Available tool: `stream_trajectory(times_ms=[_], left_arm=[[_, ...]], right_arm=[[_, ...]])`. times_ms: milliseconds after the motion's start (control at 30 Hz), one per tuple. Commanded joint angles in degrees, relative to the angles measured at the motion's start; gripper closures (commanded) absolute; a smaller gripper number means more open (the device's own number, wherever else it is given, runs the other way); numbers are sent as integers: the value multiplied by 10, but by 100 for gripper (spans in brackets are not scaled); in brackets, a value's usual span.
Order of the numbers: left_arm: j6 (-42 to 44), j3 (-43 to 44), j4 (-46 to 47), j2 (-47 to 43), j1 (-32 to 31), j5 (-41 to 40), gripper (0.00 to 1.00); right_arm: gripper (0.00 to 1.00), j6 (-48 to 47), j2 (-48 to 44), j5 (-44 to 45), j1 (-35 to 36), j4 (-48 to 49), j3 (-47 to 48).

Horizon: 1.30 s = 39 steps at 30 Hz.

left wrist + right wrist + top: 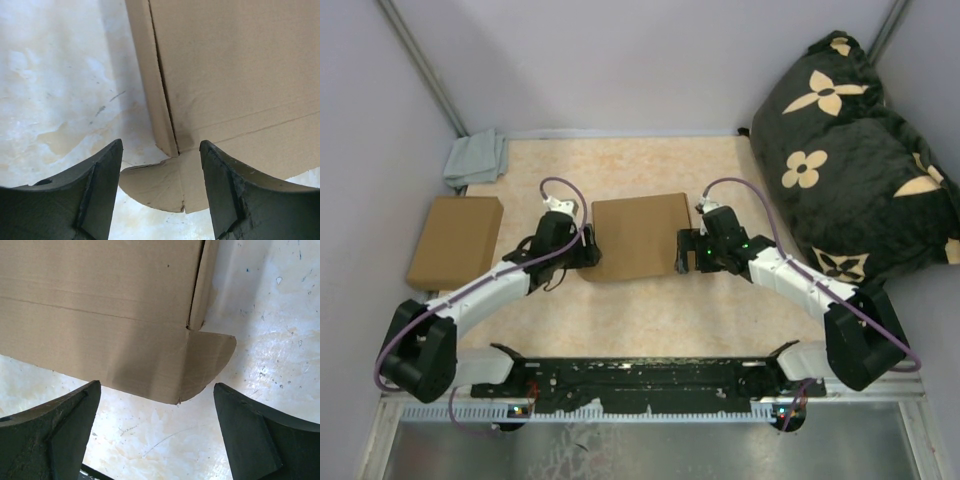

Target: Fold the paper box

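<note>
- paper box [638,238]: lies flat mid-table [650,315], a brown rectangle between the two grippers.
- left gripper [586,248]: at the box's left edge, by the near-left corner. The jaws are spread and pinch nothing.
- Left wrist view: a rounded left corner tab [165,185] sticks out from the box corner and lies in the gap between the fingers [92,197]. Bare table shows above and below it, and there is no contact.
- A narrow side flap [152,75] runs along the box edge, with a dark seam beside it. I can't tell from this angle whether the flap is tucked in or just resting against the panel.
- right gripper [686,252]: at the box's right edge, by the near-right corner. The jaws are wide apart and hold nothing.
- Right wrist view: the right corner tab [205,365] pokes out sideways over the table, and both fingers are clear of the cardboard. A crease line [100,312] crosses the big panel.
- A plain cardboard box [455,240] sits at the left, well apart from the paper box.
- A grey cloth [475,160] lies at the far-left corner.
- A black cushion [850,150] with tan flower shapes sits at the right edge.
</note>
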Motion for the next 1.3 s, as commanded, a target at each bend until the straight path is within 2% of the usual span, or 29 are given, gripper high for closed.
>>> stream_trajectory(times_ms=[0, 200, 433, 567, 800, 1067, 1267], left_arm=[[3, 7, -27, -31, -1, -48, 29], [-3, 32, -70, -41, -2, 17, 30], [-10, -14, -97, -95, -11, 65, 32], [-13, -27, -105, -97, -22, 53, 33], [-17, -15, -119, -49, -29, 36, 33], [-15, -10, -89, -37, -47, 61, 35], [-19, 6, -126, -56, -56, 27, 36]], right_arm=[[5, -14, -5, -1, 6, 14, 7], [6, -19, -9, -10, 6, 11, 8], [6, -25, -22, -11, 6, 5, 4], [6, -27, -20, -15, 6, 8, 0], [6, -30, -16, -25, 6, 11, 2], [8, -34, -15, -37, 11, 17, -4], [9, -31, -25, 8, 15, 2, -4]])
